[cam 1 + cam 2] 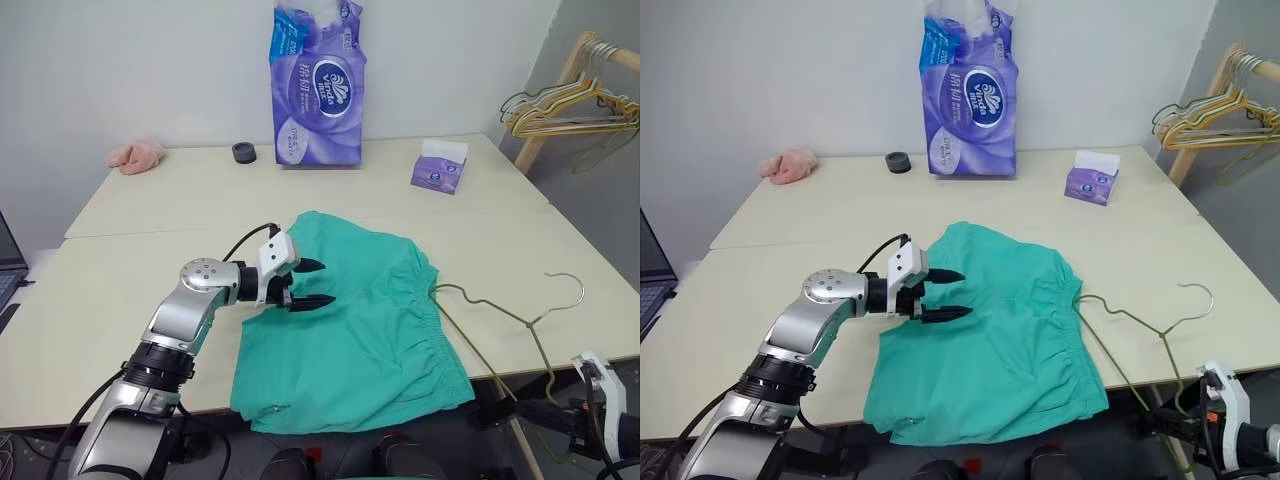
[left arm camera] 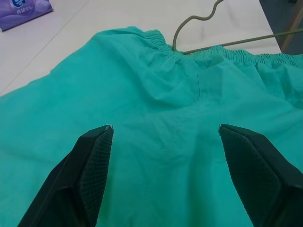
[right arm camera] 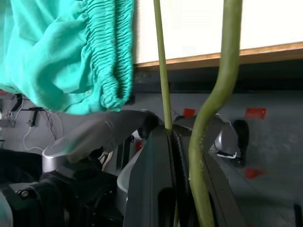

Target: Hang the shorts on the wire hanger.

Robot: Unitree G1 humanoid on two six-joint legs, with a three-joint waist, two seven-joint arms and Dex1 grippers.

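Observation:
The teal-green shorts (image 1: 350, 330) lie spread flat on the table, with the gathered waistband toward the right and the hem over the front edge. My left gripper (image 1: 326, 282) hovers just above their left half, open, with nothing between its black fingers (image 2: 90, 161). The thin olive-grey wire hanger (image 1: 520, 318) lies to the right of the shorts, hook out to the right. One arm of it runs in at the waistband and its lower part hangs off the front edge. Below that edge my right gripper (image 1: 545, 410) is shut on the hanger's wire (image 3: 215, 94).
A tall purple tissue pack (image 1: 317, 85), a small purple tissue box (image 1: 440, 167), a black ring (image 1: 244, 152) and a pink cloth (image 1: 138, 154) sit along the table's back. A wooden rack with bunched yellow hangers (image 1: 580, 100) stands at far right. A laptop (image 1: 8, 265) is at the left edge.

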